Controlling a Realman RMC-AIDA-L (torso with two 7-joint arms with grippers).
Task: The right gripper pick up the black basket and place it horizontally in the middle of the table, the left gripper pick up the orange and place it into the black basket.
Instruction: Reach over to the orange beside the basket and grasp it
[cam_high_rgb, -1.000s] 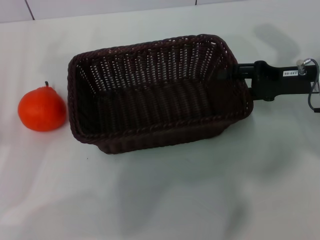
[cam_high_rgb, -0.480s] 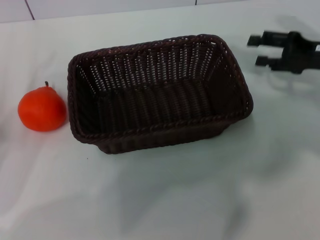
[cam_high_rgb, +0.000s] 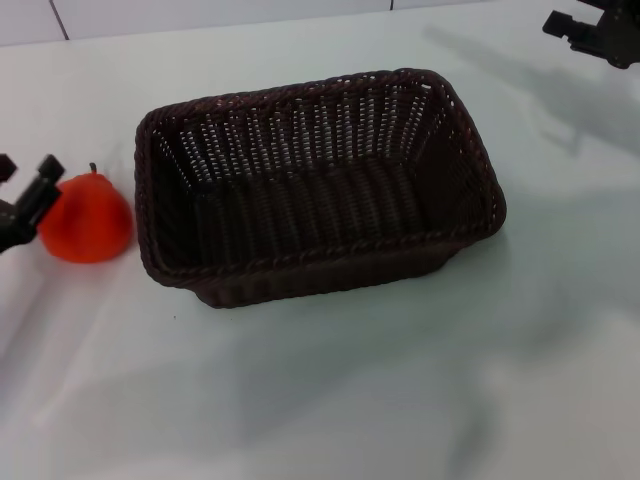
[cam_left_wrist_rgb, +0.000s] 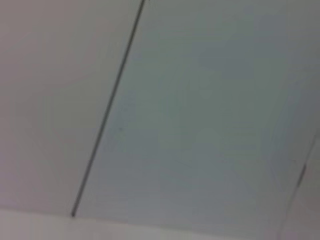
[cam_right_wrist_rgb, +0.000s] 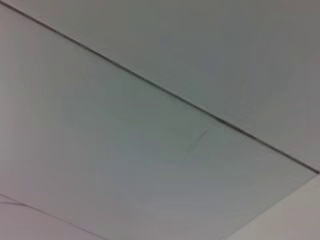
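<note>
While parked lengthwise mid-counter (cam_high_rgb: 330, 400), black basket (cam_high_rgb: 318, 190), holding nothing, orange (cam_high_rgb: 92, 220) just beside its left end. Left tool (cam_high_rgb: 22, 190) at that fruit's left side, fingers spread, gripping nothing. Right tool (cam_high_rgb: 585, 25) off at far right corner, well apart; fingers open.

Black basket (cam_high_rgb: 318, 190) just beside orange (cam_high_rgb: 88, 218) blocks its right side

Dark woven black basket (cam_high_rgb: 318, 190) sits upright, empty, lengthwise across mid table (cam_high_rgb: 400, 400); orange (cam_high_rgb: 90, 218), stem up, lies just beside its left end, outside.
</note>
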